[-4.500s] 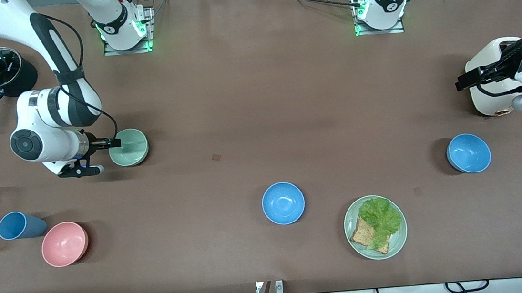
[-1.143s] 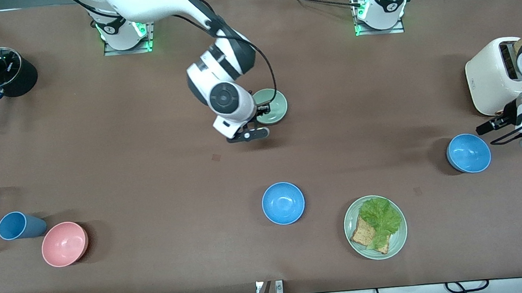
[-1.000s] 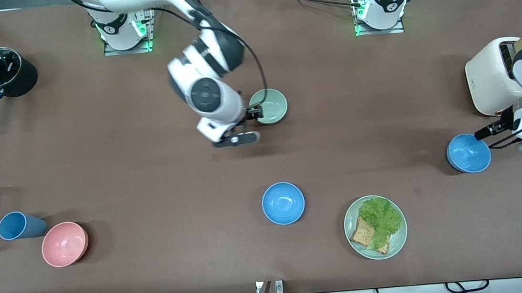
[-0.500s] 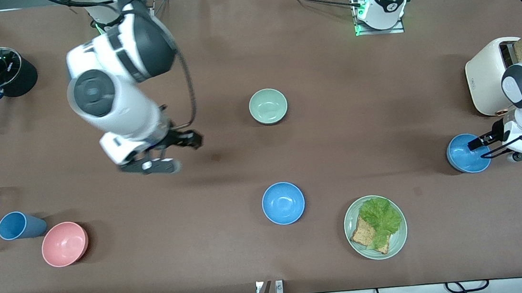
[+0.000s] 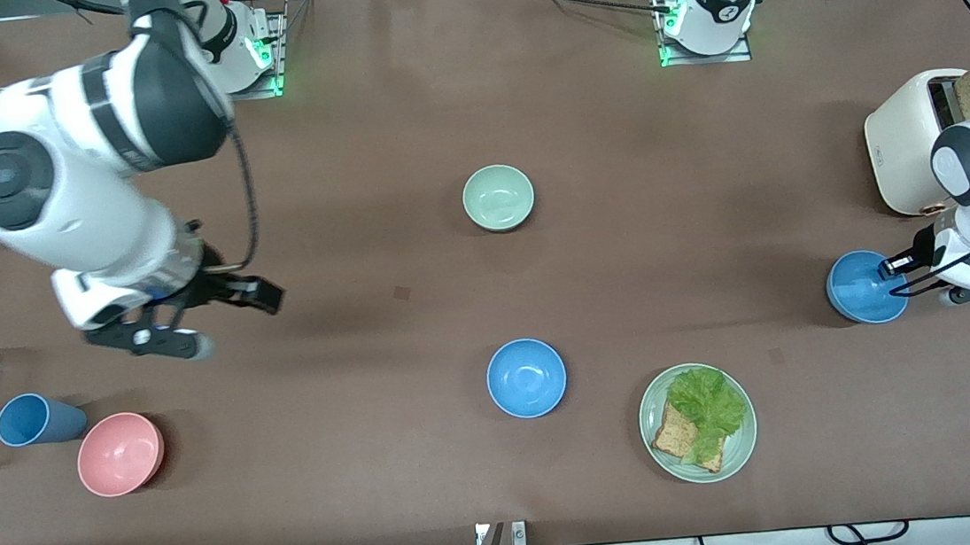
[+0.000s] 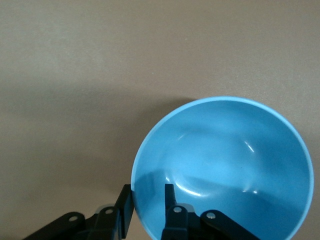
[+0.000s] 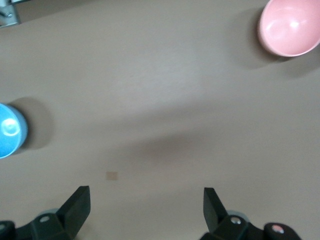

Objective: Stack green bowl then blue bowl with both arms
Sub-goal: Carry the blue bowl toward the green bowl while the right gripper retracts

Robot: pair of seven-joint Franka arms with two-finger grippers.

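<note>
Two blue bowls and one green bowl [image 5: 497, 197] stand mouth up. The left gripper [image 5: 889, 266] is closing on the rim of the blue bowl [image 5: 862, 289] nearest the toaster [image 5: 913, 144]. The right gripper [image 5: 251, 292] hangs spread wide over bare table [image 5: 348, 143], well apart from the green bowl.

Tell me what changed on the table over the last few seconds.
The right hand carried the green bowl from its own end to mid-table, released it and withdrew, open. The left hand came down and is closing on the rim of a blue bowl. The other blue bowl and pink bowl stayed put.
</note>
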